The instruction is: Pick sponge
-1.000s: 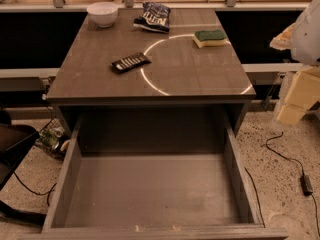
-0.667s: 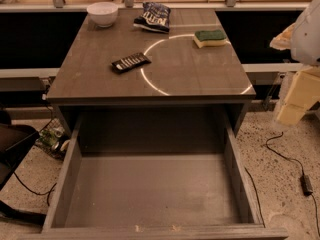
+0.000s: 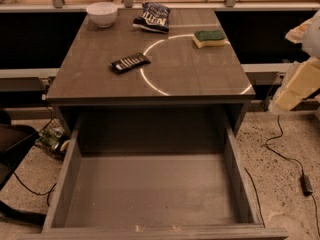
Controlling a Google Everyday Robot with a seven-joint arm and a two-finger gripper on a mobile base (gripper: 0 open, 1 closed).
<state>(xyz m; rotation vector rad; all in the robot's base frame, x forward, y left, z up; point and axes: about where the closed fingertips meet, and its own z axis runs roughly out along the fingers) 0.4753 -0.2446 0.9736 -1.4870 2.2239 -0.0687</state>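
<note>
A grey rectangular worktop (image 3: 192, 81) is seen in the upper half of the frame. The small rectangular sponge (image 3: 209, 38), pale yellow foam with a dark green scouring top, is found lying flat at the upper right of the worktop, near its right edge and well apart from the other items. A round white bowl (image 3: 102, 14) is placed at the upper left corner. A dark crinkled snack bag (image 3: 151, 17) is located between the bowl and the sponge, towards the far edge. A flat black rectangular device (image 3: 130, 62) is laid at an angle left of centre. A thin bright arc of reflected light is noted across the surface.

Below the worktop, a deep grey drawer (image 3: 64, 186) is pulled open across the lower half of the frame.

The cream-coloured gripper (image 3: 299, 84) is observed at the right edge of the frame, off the worktop and well apart from the sponge; nothing is seen held in it, and it is fully open. A black cable (image 3: 285, 156) is seen on the speckled floor at lower right.
</note>
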